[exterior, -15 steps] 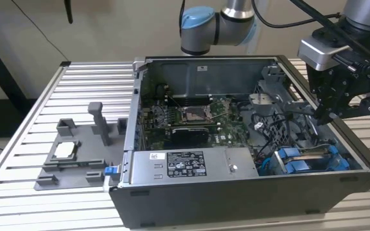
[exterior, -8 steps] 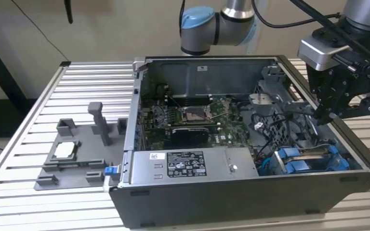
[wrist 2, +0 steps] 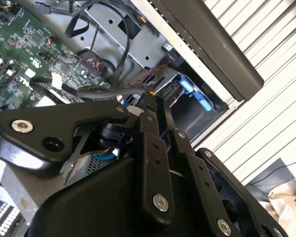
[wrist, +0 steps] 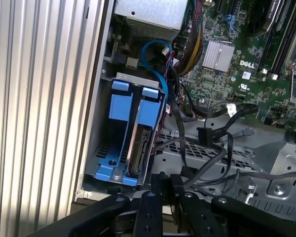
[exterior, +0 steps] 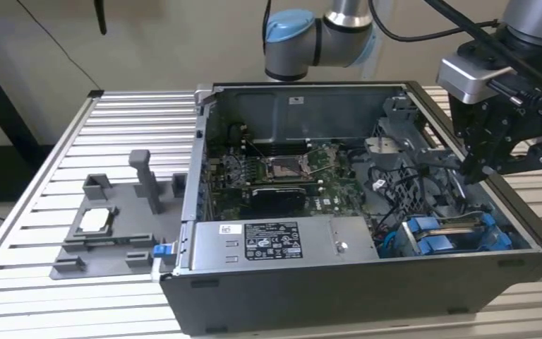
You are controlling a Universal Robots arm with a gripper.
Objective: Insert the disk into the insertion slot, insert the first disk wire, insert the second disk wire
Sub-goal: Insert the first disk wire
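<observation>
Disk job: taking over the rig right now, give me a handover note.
End effector: shut, at the case, beside the insertion slot; black wires run past its tips, grip on one unclear.
Disk: seated in the slot, in its blue carrier.
Done: disk insertion.
Left: plugging both wires; a black connector lies loose near the slot.

Worktop (exterior: 111, 120): ribbed bare-metal slats, satin sheen. Case (exterior: 346, 289): grey sheet metal, matt, smooth. Slot (wrist: 122, 106): grey sheet metal, glossy blue plastic fittings. End effector (wrist: 168, 183): black, matt, bright metal screws. Cables (wrist: 222, 111): black sheathing, smooth, slight gloss.
</observation>
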